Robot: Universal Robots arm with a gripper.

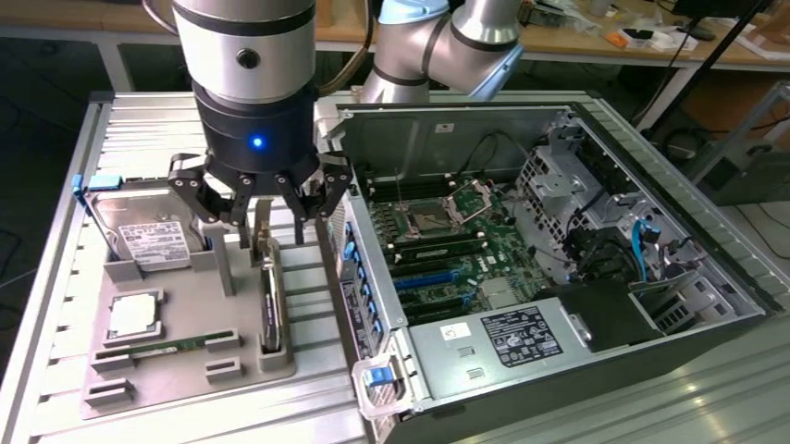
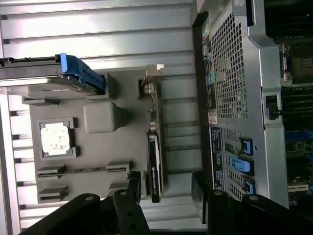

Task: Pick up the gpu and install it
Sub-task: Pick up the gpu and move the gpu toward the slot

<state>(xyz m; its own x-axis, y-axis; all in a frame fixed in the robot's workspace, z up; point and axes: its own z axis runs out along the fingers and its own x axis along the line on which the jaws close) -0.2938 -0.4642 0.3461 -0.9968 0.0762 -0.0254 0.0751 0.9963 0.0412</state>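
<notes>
Spread claw (image 1: 263,227) just above the gpu (image 1: 270,305), on edge in gray tray (image 1: 185,310).

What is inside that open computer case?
The computer case holds a green motherboard with a metal-framed CPU socket, blue expansion slots, a silver drive cage and blue cables. A black cover hides whatever lies beneath it.
</notes>
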